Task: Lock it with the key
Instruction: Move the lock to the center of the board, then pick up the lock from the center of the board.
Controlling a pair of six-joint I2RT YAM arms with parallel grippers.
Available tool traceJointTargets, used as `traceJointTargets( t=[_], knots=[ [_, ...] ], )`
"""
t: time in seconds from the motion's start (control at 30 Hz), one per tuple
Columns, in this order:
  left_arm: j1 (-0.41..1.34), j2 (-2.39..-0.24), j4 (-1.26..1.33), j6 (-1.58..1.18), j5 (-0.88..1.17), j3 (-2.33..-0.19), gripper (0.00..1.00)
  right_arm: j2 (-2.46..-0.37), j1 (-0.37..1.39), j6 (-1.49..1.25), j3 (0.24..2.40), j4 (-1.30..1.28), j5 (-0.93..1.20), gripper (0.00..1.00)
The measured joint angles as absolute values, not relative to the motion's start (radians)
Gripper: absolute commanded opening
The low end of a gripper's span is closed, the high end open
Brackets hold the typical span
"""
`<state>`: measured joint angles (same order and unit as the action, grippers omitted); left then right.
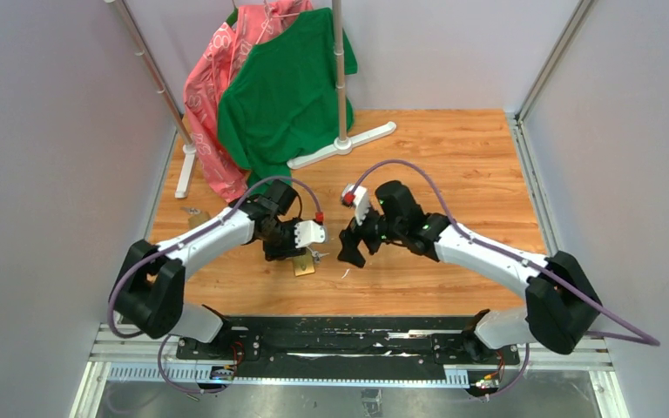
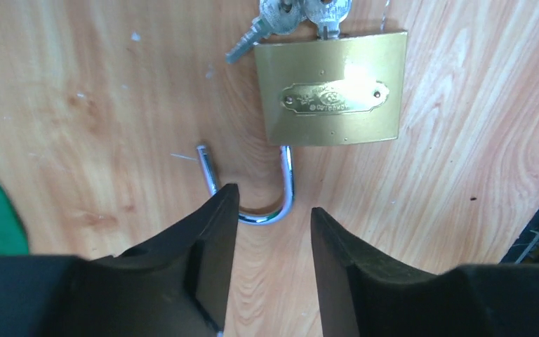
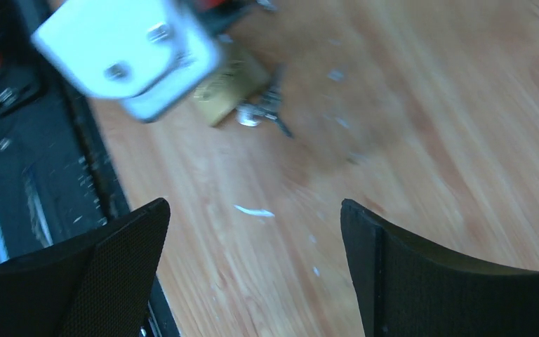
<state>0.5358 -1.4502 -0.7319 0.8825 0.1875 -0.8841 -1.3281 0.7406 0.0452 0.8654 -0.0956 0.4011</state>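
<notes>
Left gripper sits parted at the open shackle of the brass padlock, flat on scuffed orange wood table; the key sticks out its far end. Right gripper gapes wide nearby. Green shirt hangs at back, grey walls around.

The table top is light brown wood with wavy lines in it. Plain pale grey walls stand on 3 sides: the left wall, the back wall and the right wall. At the far end of the table stands a clothes rack with 2 light brown poles and white feet. 2 shirts hang on it, a green shirt in front and a pink shirt with a pale pattern behind it. A thin metal bar leans in the far right corner. Along the near edge runs a black rail, with a shiny grey metal floor below it. The light is soft and even.
</notes>
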Motion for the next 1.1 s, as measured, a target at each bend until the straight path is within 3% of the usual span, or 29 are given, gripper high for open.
traceJointTargets(
  t=[0.17, 0.3, 0.43, 0.5, 0.9, 0.97, 1.1],
  knots=[
    [0.473, -1.375, -0.755, 0.875, 0.235, -0.929, 0.54, -1.431, 0.778, 0.223, 0.859, 0.044, 0.635, 0.99],
    [0.269, -1.337, -0.775, 0.809, 0.306, -1.022, 0.55, -1.626, 0.800, 0.403, 1.010, 0.014, 0.711, 0.96],
    [0.080, -1.283, -0.772, 0.704, 0.312, -1.083, 0.72, -1.782, 0.871, 0.598, 1.192, -0.113, 0.707, 0.99],
    [0.035, -1.250, -0.767, 0.644, 0.282, -1.097, 0.75, -1.837, 0.906, 0.668, 1.256, -0.163, 0.706, 1.00],
    [0.027, -1.171, -0.777, 0.524, 0.224, -1.042, 0.78, -2.064, 0.989, 0.806, 1.461, -0.391, 0.561, 1.00],
    [0.027, -1.169, -0.780, 0.522, 0.224, -1.042, 0.78, -2.065, 0.995, 0.808, 1.462, -0.397, 0.549, 0.96],
    [0.027, -1.169, -0.785, 0.515, 0.225, -1.041, 0.78, -2.064, 0.999, 0.807, 1.465, -0.406, 0.521, 0.74]
  ],
)
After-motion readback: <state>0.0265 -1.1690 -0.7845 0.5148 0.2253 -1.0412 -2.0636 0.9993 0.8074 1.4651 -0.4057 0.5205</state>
